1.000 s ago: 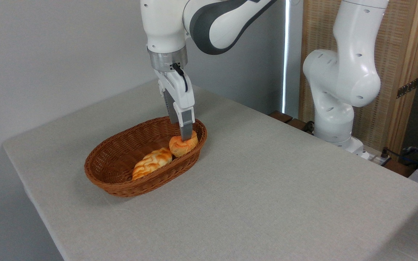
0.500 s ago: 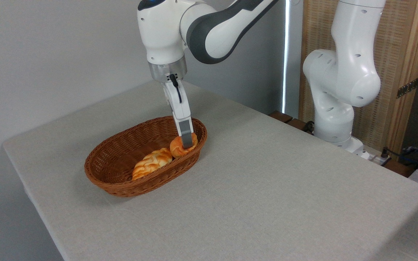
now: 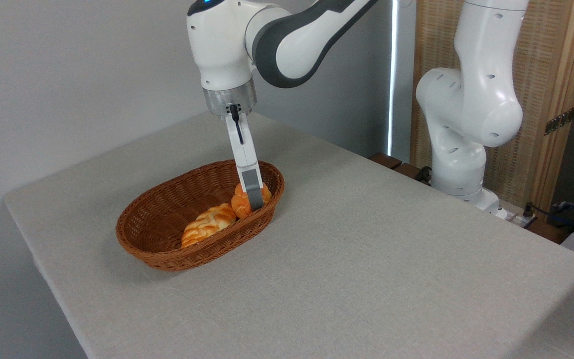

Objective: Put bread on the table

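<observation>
A white arm [image 3: 277,40] reaches down from the top centre of the frame into a brown wicker basket [image 3: 167,249] that stands on the left half of the bench [image 3: 366,259]. The gripper [image 3: 253,199] is seen edge-on, its near grey finger [image 3: 251,187] lying across the front of the bun [image 3: 241,202]. The second finger is hidden behind the first, so whether the fingers are clenched on the bun or released cannot be told from this view.

The bun, deep orange and glossy, sits inside the basket at its right end, close against the inner wall and partly below the rim. It appears tilted, with its lobed top turned toward the left of the frame. Just to its lower left lies a longer, paler braided loaf [image 3: 207,225], also inside the basket; the two touch or nearly touch.

The bench is covered with a plain light grey-beige cloth and fills the centre and lower right of the frame. The arm's base [image 3: 459,164] stands at the far right edge of the bench, in front of a woven wooden screen [image 3: 551,75]. A grey wall [image 3: 68,75] fills the upper left. A dark bundle of cable [image 3: 573,212] shows at the right edge of the frame.
</observation>
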